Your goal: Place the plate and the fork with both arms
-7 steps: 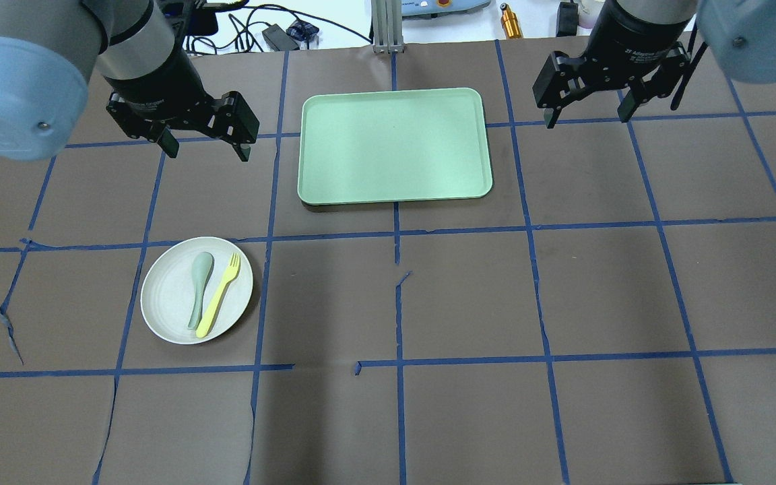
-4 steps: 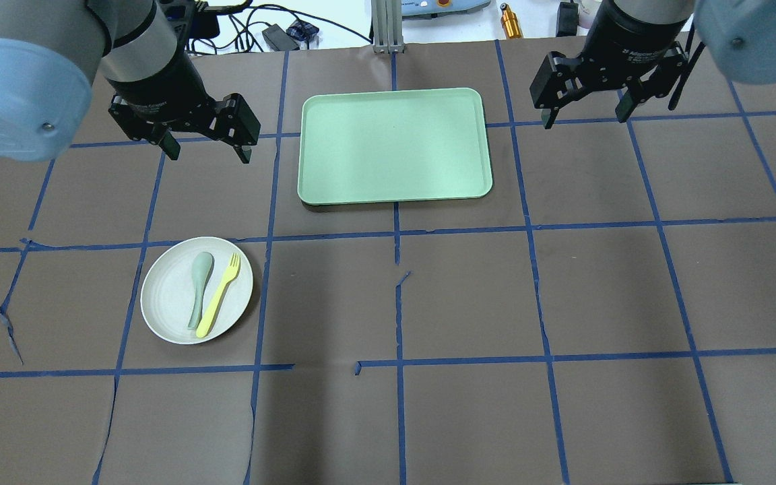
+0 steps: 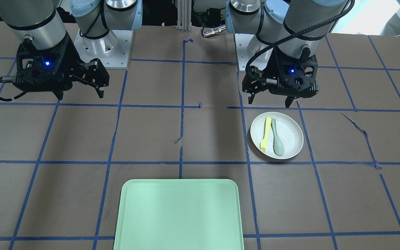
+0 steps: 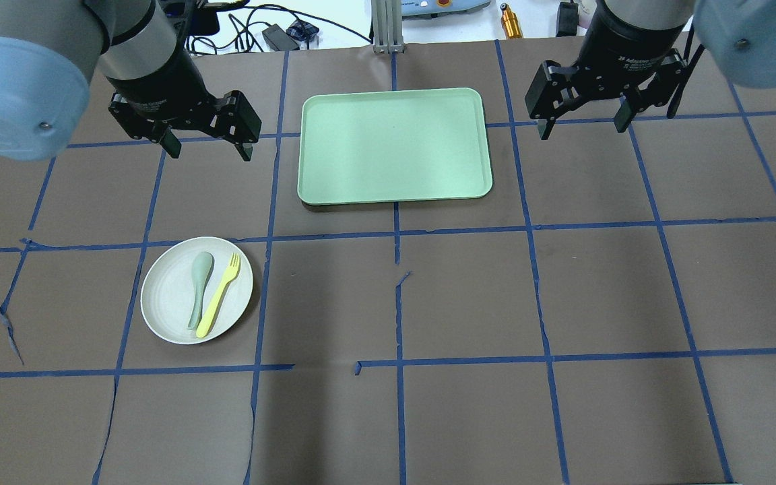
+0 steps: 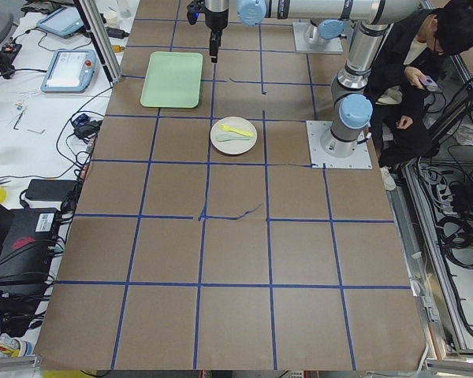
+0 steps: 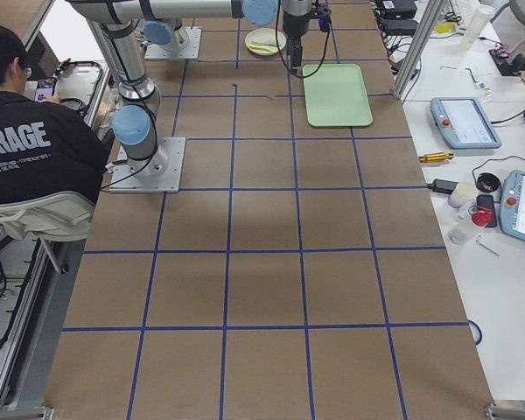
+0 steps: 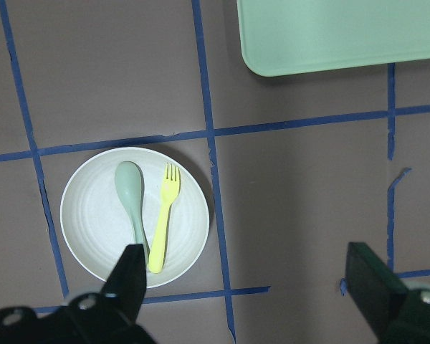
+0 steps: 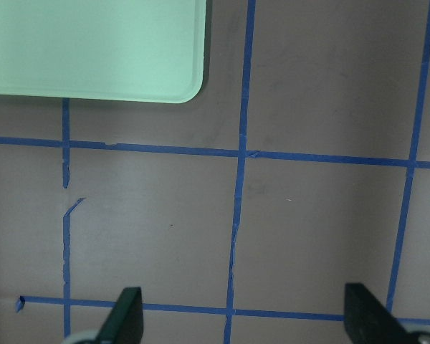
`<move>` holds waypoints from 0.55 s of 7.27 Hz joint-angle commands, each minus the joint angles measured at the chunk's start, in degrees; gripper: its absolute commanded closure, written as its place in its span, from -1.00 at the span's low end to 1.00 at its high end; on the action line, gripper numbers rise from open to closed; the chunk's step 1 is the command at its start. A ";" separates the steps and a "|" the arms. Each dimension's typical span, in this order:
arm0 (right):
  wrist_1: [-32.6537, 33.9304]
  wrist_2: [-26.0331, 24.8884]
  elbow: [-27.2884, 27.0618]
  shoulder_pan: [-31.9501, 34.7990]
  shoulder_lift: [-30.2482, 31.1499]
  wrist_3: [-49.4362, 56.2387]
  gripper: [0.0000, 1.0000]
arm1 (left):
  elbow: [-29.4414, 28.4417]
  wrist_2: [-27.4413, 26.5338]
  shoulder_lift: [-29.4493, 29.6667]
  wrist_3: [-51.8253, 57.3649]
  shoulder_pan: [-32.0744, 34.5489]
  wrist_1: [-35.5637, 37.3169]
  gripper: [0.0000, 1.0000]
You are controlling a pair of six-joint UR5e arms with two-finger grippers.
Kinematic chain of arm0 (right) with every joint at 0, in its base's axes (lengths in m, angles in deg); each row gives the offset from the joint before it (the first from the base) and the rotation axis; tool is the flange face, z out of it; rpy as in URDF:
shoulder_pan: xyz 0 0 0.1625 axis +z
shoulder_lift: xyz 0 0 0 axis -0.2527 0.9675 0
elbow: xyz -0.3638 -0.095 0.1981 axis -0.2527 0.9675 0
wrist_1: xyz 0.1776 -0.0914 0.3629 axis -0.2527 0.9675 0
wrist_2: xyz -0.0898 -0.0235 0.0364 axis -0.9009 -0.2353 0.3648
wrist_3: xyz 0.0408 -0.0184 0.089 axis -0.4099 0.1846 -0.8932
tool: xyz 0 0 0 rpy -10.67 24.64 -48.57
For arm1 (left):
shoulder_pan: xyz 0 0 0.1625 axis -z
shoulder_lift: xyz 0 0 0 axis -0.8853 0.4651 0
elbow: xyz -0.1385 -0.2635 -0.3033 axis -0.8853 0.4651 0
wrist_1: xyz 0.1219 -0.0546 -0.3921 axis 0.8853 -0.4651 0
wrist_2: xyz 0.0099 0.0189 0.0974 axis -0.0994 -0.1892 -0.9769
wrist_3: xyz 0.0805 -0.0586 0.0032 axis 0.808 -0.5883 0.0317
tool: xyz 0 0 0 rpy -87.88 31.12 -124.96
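Fork [image 4: 219, 296] on plate [image 4: 164, 306], tines away from robot; left pincer [image 4: 209, 153], right pincer [image 4: 583, 128] spread.

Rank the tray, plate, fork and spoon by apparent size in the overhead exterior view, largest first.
1. green tray
2. plate
3. fork and spoon: nearly alike, too close to rank.

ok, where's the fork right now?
The fork lies on the plate in the overhead view's left half, just right of the spoon, nearer the robot than the tray.

Pale-yellow fork [image 4: 218, 295], off-white plate [image 4: 164, 304]
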 commanded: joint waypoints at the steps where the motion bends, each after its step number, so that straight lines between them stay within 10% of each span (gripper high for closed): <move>1: -1.30 0.28 -0.03 0.84 0.48 -0.07 -1.00 | -0.18 0.09 -0.37 0.03 0.04 0.03 -1.00; 4: -0.69 0.19 -0.82 0.66 0.22 -3.73 -1.00 | 0.09 -0.17 -0.36 0.29 0.04 0.03 -1.00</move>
